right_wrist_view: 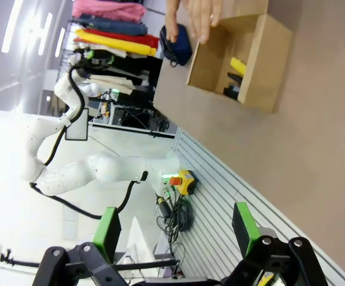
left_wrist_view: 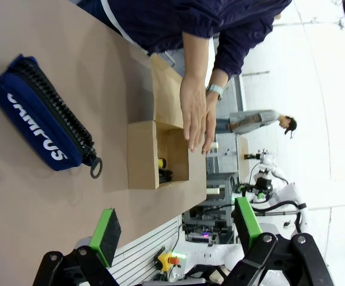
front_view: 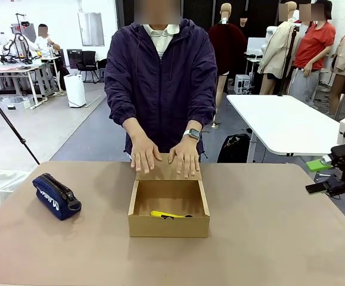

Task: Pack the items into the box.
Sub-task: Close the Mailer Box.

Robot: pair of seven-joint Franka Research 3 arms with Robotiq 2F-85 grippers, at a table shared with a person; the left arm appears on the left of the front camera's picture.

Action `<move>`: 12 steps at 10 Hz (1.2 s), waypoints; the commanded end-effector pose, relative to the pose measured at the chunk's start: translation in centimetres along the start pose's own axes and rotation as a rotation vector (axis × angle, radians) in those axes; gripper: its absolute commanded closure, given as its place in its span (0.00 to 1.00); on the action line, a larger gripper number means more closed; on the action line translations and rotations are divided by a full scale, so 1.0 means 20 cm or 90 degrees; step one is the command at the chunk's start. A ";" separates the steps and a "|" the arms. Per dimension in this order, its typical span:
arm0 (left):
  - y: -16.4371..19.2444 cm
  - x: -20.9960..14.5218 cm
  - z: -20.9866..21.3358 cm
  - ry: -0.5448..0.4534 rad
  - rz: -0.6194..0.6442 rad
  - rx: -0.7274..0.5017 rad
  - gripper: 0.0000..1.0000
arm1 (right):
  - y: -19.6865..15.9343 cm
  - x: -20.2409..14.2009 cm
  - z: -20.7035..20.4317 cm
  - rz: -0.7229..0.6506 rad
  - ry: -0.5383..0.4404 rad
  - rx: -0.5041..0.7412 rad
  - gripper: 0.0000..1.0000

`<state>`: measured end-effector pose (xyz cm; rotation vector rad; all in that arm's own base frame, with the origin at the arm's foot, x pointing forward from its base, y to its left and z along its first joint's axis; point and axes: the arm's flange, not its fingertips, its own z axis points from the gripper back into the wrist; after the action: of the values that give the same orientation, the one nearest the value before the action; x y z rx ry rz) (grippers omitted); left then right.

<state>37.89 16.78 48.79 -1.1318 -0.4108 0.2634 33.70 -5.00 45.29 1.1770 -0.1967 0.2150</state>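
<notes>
The tan cardboard box (front_view: pixel 168 225) stands open at the table's middle. Its flap lid (front_view: pixel 165 172) is folded back on the far side, with both of the person's hands (front_view: pixel 166 156) held in the air above it. Inside lies the yellow-and-black utility knife (front_view: pixel 162 214), also visible in the wrist views (left_wrist_view: pixel 159 162) (right_wrist_view: pixel 238 65). The black gadget (right_wrist_view: pixel 232 83) lies next to it (left_wrist_view: pixel 165 174). My left gripper (left_wrist_view: pixel 177 232) is open and empty, well back from the box (left_wrist_view: pixel 142 155). My right gripper (right_wrist_view: pixel 176 231) is open too, far from the box (right_wrist_view: pixel 261 56), and hovers at the table's right edge (front_view: pixel 315 177).
A navy blue zip pouch (front_view: pixel 56 196) with white lettering (left_wrist_view: pixel 41 122) lies on the table left of the box (right_wrist_view: pixel 178 44). The person stands at the far side. Bare tabletop (front_view: pixel 279 238) spreads on both sides of the box.
</notes>
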 end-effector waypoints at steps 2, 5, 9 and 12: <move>-0.31 0.22 -0.72 0.131 -0.045 0.129 0.00 | -0.01 0.46 -0.37 -0.031 -0.116 -0.054 0.00; -0.39 0.18 -1.25 0.153 -0.066 0.168 0.00 | -0.17 0.67 -0.69 -0.068 -0.204 -0.222 0.00; -0.45 0.11 -1.29 0.161 -0.067 0.139 0.00 | -0.10 0.58 -0.61 -0.040 -0.197 -0.164 0.00; -0.37 0.23 -1.55 0.189 -0.037 0.147 0.00 | -0.24 0.89 -0.85 -0.117 -0.149 -0.153 0.00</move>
<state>52.51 -7.91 46.98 -0.8975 -0.1945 0.0636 48.55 8.47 39.92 0.9363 -0.3931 -0.0702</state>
